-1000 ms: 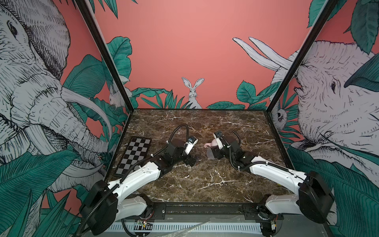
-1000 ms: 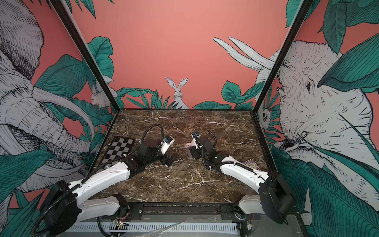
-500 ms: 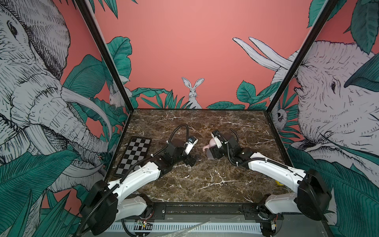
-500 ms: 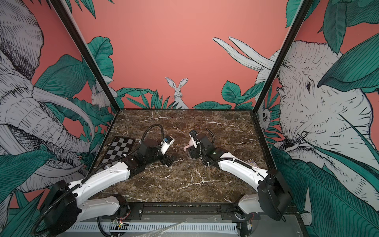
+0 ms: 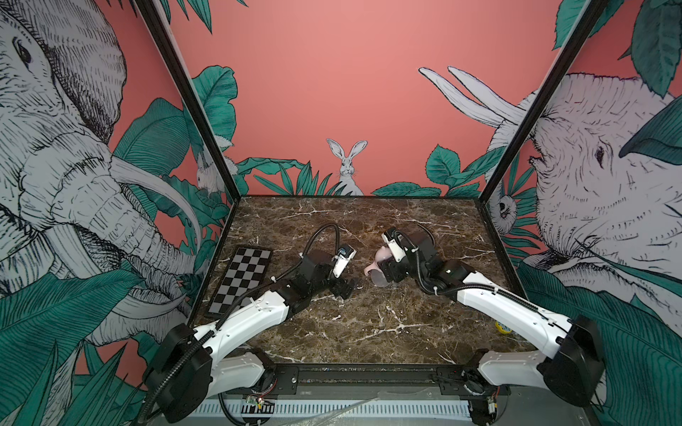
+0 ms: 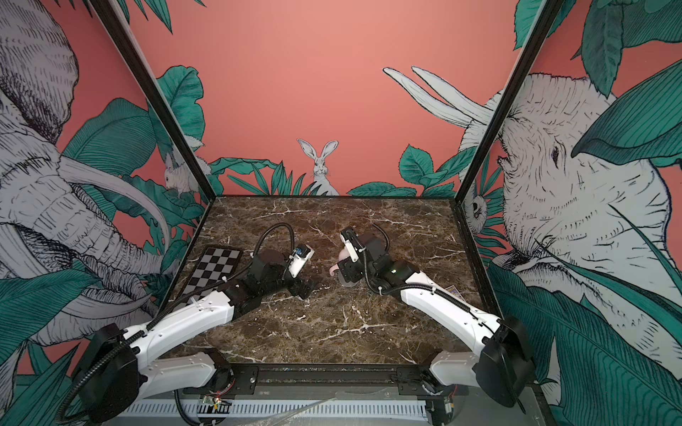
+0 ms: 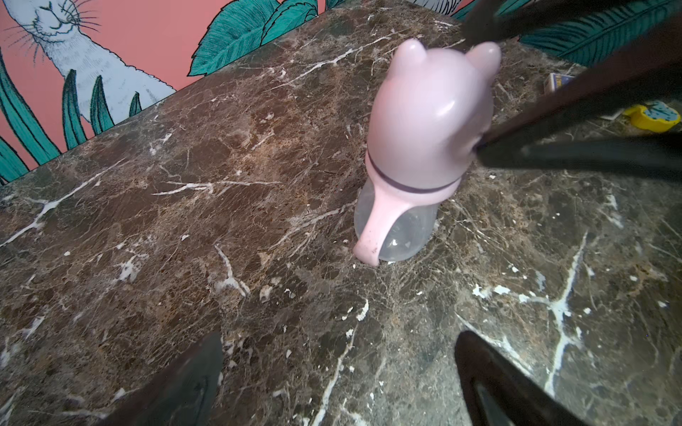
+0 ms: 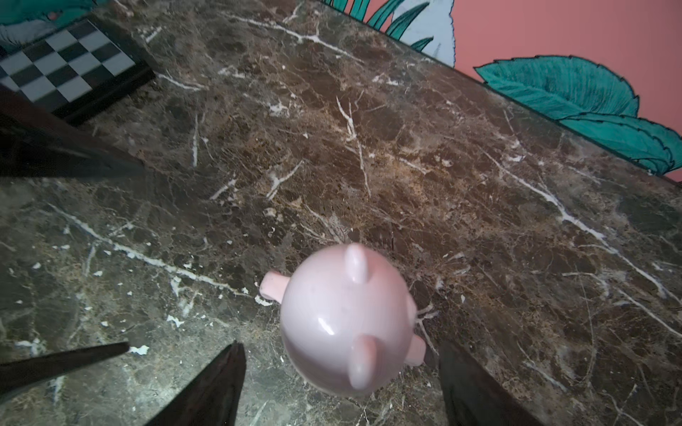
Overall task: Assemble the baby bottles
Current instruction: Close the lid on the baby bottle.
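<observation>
Baby bottle (image 7: pixel 417 155) stood upright near the middle of the marble surface (image 5: pixel 369 332), with its pink eared cap (image 8: pixel 343 317) on top of the clear body (image 7: pixel 402 236). I saw the right gripper (image 8: pixel 339 348) with its jaws apart on both sides of the cap, not clamping it. The left gripper (image 7: pixel 339 337) was wide open and empty, near the bottle.

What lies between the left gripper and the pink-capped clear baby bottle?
Nothing: only bare brown marble tabletop separates the left gripper from the upright pink-capped clear baby bottle, as the left wrist view shows.
</observation>
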`<control>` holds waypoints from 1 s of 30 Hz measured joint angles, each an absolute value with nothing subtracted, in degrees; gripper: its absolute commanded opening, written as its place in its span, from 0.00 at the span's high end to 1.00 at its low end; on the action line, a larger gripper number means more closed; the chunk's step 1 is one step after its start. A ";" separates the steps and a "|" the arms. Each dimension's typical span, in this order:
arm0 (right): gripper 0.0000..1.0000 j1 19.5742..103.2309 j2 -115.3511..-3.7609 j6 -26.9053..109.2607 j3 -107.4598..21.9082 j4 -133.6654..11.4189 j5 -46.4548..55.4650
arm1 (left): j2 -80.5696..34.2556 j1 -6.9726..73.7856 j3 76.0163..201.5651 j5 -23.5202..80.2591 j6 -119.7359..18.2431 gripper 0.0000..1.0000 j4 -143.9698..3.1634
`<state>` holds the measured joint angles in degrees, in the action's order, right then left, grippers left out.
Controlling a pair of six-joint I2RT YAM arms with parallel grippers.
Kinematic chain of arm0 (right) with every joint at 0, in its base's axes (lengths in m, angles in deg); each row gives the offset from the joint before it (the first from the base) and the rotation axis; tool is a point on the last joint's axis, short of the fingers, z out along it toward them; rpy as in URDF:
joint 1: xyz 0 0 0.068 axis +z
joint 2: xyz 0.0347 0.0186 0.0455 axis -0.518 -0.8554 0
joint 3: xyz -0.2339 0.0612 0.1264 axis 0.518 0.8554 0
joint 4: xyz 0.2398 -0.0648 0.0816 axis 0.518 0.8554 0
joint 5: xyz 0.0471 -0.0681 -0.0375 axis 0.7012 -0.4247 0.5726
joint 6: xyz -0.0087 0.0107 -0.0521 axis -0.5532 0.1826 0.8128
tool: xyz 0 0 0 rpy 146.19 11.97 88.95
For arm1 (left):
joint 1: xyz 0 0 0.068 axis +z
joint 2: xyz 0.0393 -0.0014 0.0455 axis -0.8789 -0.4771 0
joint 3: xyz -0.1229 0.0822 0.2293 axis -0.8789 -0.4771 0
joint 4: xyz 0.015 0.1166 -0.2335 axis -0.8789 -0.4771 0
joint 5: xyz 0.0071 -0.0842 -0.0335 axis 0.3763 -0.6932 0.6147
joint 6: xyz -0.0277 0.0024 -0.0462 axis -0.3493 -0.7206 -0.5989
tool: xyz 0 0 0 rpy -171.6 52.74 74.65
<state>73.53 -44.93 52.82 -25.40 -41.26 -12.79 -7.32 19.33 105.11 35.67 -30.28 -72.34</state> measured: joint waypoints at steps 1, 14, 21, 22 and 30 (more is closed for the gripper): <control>0.24 73.53 -44.75 52.76 -26.73 -40.56 -12.82 | -7.32 19.33 105.11 35.67 -30.28 0.01 -72.34; 0.48 73.53 -49.10 52.37 -37.86 -30.70 -11.26 | -7.32 19.35 105.11 35.65 -30.28 0.01 -72.34; 0.58 73.44 -51.99 51.32 -39.60 -27.44 -10.15 | -7.32 19.35 105.11 35.67 -30.26 0.01 -72.37; 0.59 73.33 -52.01 51.19 -39.60 -27.27 -10.15 | -7.32 19.35 105.11 35.67 -30.26 0.01 -72.37; 0.58 70.79 -53.80 50.84 -39.65 -26.15 -8.03 | -7.32 19.33 105.11 35.67 -30.24 0.00 -72.37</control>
